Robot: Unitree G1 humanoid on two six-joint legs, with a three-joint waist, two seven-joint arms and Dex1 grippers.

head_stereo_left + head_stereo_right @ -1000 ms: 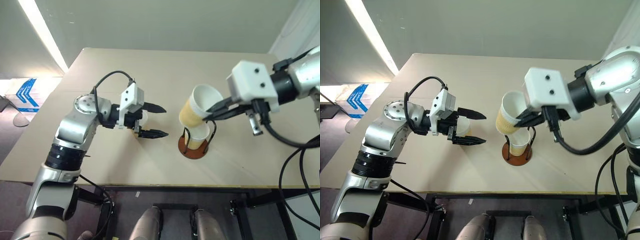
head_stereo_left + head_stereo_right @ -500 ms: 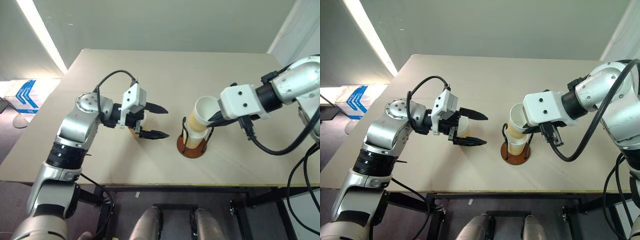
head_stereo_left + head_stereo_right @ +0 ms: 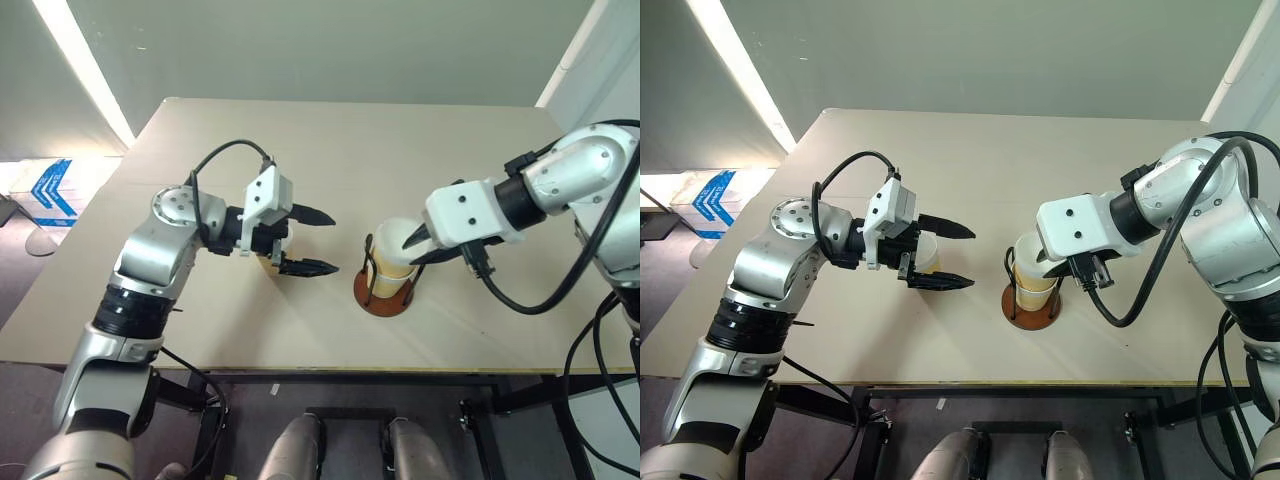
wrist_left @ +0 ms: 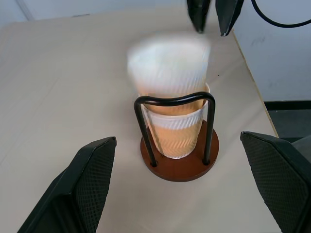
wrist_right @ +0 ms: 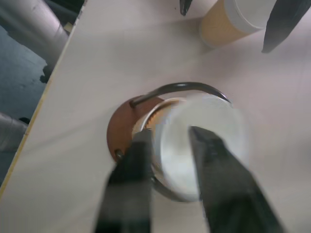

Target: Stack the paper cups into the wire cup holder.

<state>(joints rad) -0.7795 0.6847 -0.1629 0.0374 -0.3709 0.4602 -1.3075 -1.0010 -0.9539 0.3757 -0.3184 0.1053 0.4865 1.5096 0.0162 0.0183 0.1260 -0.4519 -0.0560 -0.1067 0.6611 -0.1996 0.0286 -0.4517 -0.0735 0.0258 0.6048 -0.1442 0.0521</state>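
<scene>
Tan top cup is sitting nested in the lower cup inside the holder, between the two wire loops near the front edge of the table. Right gripper is right over it, one finger inside the rim and one outside, slightly spread, so it looks more loose than pinching. Left gripper is spread wide, pointing at the holder from the side, with the third cup standing on the table just behind its fingers.

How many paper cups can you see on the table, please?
3: two nested in the wire cup holder, upper cup inside lower cup, and a third cup standing behind the left end effector's fingers.
</scene>
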